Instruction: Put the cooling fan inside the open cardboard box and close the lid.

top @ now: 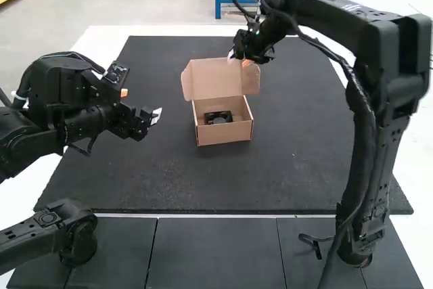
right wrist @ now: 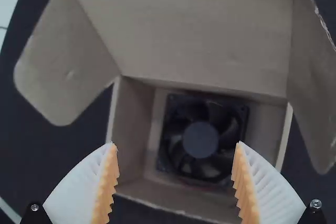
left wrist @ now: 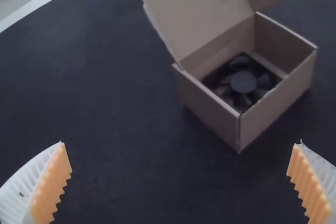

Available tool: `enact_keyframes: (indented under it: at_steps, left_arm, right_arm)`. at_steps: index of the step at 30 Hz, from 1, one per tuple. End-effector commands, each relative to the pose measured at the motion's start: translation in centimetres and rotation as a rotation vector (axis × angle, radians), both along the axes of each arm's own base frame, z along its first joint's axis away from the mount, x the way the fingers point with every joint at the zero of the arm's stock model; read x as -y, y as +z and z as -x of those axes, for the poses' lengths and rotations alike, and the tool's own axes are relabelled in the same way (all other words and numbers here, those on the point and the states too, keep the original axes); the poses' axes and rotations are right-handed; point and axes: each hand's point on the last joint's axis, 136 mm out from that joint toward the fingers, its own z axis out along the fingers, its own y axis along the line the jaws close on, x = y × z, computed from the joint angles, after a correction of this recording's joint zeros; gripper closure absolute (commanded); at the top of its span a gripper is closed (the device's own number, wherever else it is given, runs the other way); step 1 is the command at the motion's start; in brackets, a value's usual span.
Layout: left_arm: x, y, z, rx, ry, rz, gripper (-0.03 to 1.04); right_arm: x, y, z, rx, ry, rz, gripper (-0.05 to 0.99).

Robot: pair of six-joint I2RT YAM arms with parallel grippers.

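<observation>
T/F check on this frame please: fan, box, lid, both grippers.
1. The fan lies inside the box. True.
2. The right gripper is open, up by the lid. True.
3. The lid is shut. False: it stands open, raised behind the box.
4. The left gripper grips the box. False: it is open and apart from the box, over the mat.

A robotics lab or test workshop is indicated: a white worktop [top: 101, 34] is covered with black mats [top: 169, 181], and two jointed robot arms, left arm [top: 61, 103] and right arm [top: 382, 65], are mounted at its near edge.
</observation>
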Motion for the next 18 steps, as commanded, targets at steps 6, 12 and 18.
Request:
enact_keyframes:
  at_steps: [6, 12, 18]
  left_arm:
    - [0.6, 1.9, -2.1, -0.013, 0.049, 0.055, 0.04]
    - [0.2, 2.0, -4.4, -0.058, 0.124, 0.090, 0.04]
    - [-1.0, 1.7, -6.5, -0.071, 0.193, 0.086, 0.04]
  right_arm:
    - [2.8, 2.6, 1.5, 0.128, 0.056, 0.120, 0.43]
    - [4.1, 3.5, 2.0, 0.268, 0.041, 0.126, 0.43]
    - [5.3, 4.2, 2.7, 0.390, 0.003, 0.094, 0.43]
